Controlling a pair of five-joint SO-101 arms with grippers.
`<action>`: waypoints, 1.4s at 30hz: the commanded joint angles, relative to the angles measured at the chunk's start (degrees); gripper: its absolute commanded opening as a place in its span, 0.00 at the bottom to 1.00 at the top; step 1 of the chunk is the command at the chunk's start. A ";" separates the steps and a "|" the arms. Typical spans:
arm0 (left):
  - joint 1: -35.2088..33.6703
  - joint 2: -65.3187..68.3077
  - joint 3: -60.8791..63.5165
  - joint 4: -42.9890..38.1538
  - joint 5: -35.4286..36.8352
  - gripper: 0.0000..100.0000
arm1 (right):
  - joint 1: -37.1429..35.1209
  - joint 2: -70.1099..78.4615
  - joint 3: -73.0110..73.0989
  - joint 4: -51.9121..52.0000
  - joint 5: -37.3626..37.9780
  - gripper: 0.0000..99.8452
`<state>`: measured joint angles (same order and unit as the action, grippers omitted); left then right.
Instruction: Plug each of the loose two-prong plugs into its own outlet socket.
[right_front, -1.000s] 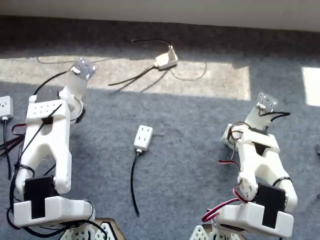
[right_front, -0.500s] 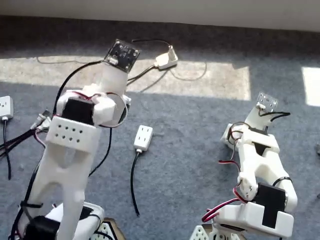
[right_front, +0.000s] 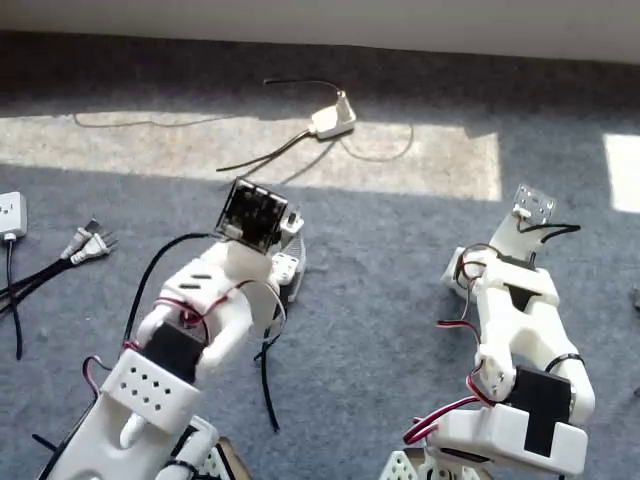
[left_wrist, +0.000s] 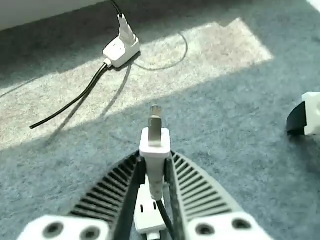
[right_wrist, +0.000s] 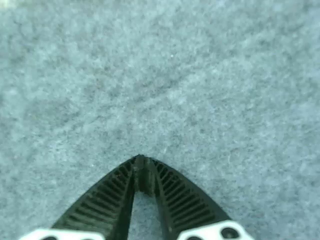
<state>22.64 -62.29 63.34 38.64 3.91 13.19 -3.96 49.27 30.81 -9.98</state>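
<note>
Grey carpet (right_front: 400, 260) underlies everything. The left gripper (left_wrist: 155, 159) pinches a white two-prong plug (left_wrist: 154, 144), prongs pointing away from the wrist, over a white outlet socket (left_wrist: 144, 214) mid-carpet. The right gripper (right_wrist: 143, 167) is pressed together on nothing, over carpet. A second white socket (right_front: 10, 214) lies at the edge, with two loose pale plugs (right_front: 90, 243) near it.

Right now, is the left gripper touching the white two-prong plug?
Touching. In the left wrist view, the left gripper clamps the white two-prong plug from both sides.

White plug (left_wrist: 155, 147), black ribbed fingers (left_wrist: 196, 186), grey carpet (left_wrist: 240, 125).
</note>
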 joint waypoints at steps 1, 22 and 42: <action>1.54 -8.92 9.54 -14.07 4.13 0.01 | -0.04 -0.75 -1.89 -1.10 -0.18 0.01; 7.60 -26.33 34.15 -41.93 3.87 0.01 | -14.81 -45.85 10.07 -7.25 0.00 0.01; 13.32 -26.24 34.15 -38.42 3.87 0.01 | -42.15 -70.81 -5.58 14.11 10.90 0.01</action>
<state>32.84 -87.87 96.13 -0.40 7.60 -21.98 -69.71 46.29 43.30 -3.65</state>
